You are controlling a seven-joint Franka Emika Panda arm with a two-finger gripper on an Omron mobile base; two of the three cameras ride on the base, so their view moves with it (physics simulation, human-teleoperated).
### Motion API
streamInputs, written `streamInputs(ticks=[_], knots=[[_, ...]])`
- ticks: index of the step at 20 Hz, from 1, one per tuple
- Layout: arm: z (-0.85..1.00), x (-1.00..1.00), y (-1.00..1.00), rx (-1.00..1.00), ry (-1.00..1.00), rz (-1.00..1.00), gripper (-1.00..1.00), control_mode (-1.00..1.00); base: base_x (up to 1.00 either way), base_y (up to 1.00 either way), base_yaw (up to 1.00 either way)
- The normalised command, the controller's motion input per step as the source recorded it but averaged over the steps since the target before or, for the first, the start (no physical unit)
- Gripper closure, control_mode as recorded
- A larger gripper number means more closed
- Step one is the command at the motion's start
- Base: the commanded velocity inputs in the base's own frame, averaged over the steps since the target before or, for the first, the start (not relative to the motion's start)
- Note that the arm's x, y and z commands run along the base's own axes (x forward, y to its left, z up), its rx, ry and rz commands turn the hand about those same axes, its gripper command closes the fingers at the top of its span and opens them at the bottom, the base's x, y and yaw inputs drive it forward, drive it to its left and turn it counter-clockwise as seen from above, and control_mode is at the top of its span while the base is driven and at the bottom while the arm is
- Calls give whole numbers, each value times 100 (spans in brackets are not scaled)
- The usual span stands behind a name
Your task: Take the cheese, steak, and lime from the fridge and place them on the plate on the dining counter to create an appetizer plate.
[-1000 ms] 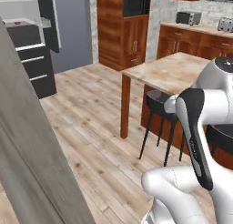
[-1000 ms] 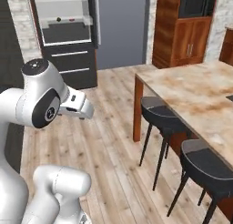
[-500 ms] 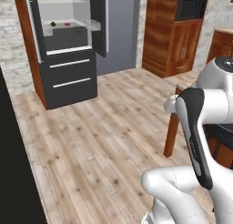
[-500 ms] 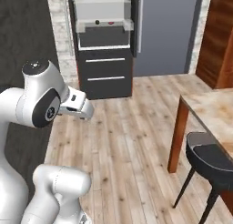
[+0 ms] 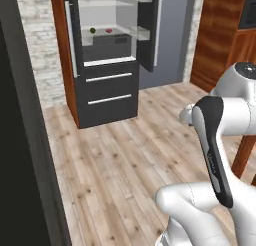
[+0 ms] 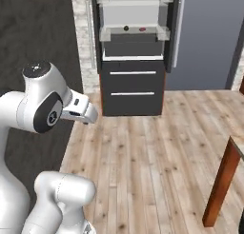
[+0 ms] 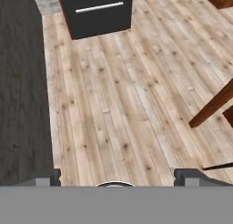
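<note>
approach step: gripper (image 7: 116,175) wide open and empty, next must reach the open fridge (image 5: 107,60) shelf holding lime (image 5: 92,30) and steak (image 5: 109,30).

Flat, even rendered light with no glare and barely any cast shadows. The fridge (image 5: 107,55) interior glows pale and bright, while the near wall at the left edge of the left base view is almost black. All views are soft and low in detail; the wooden floor (image 7: 132,95) grain looks smeared.
</note>
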Motion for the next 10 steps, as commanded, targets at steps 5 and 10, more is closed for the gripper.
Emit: streamInputs(ticks=[5,10], knots=[[0,0,0,0,0,0,-100,100,100,-8,21],[0,0,0,0,0,0,-100,100,100,-24,25]])
